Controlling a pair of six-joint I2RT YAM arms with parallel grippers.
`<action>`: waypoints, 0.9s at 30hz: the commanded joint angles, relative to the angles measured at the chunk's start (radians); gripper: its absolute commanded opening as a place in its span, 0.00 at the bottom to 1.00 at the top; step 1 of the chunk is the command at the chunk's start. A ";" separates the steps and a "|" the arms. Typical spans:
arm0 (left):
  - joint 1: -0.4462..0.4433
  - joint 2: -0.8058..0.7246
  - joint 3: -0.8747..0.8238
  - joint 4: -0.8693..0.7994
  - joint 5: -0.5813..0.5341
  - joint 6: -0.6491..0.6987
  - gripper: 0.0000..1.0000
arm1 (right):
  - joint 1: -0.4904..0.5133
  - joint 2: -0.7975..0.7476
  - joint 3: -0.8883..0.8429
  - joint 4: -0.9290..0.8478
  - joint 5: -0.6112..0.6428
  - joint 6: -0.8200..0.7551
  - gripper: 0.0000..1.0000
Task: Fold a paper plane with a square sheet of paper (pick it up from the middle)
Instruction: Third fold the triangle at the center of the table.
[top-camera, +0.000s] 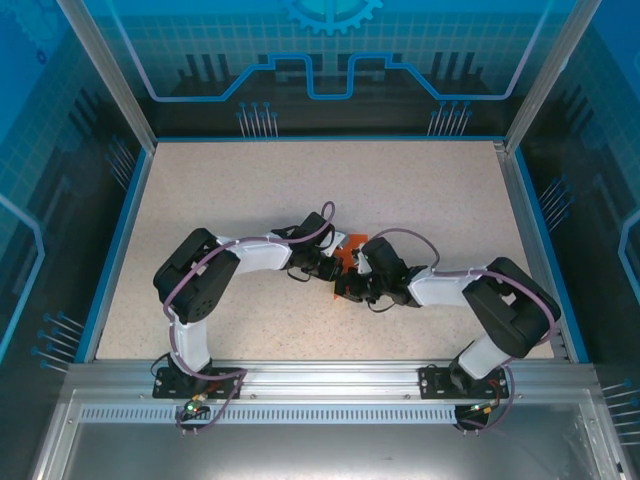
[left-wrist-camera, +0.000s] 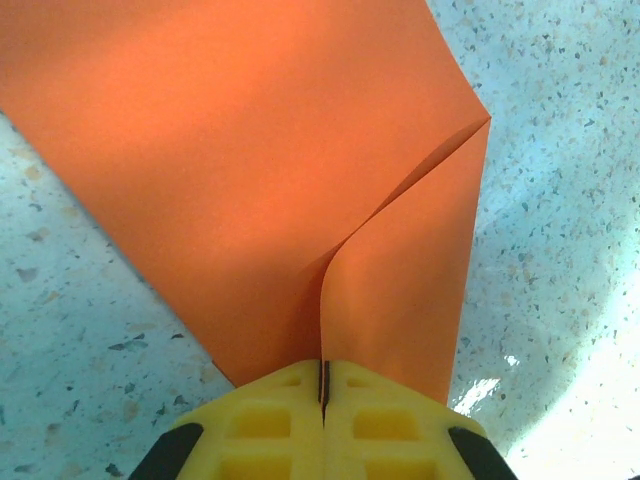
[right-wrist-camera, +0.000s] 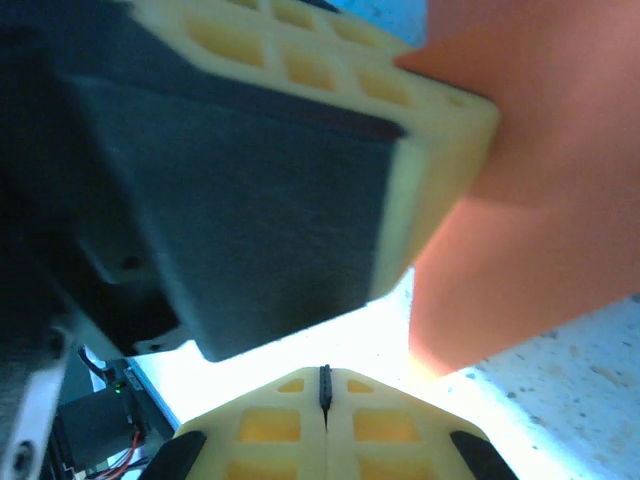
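A: Paper?
B: Bright orange, plain, bent over into a curling flap, over middle of table.
A: Jaws?
B: Left gripper pinching paper's edge; right gripper pressed together.

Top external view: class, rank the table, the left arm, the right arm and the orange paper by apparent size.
1. Table
2. Left arm and right arm, too alike to rank
3. Orange paper, smallest, partly covered
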 joint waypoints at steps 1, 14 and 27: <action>0.000 0.011 -0.023 -0.054 -0.005 0.020 0.02 | 0.004 0.021 0.017 0.038 0.006 0.022 0.02; -0.001 0.011 -0.023 -0.051 -0.005 0.019 0.02 | 0.015 0.115 -0.011 0.069 0.009 0.052 0.01; -0.001 0.012 -0.016 -0.063 -0.008 0.021 0.02 | -0.177 0.038 -0.012 0.008 -0.080 -0.033 0.02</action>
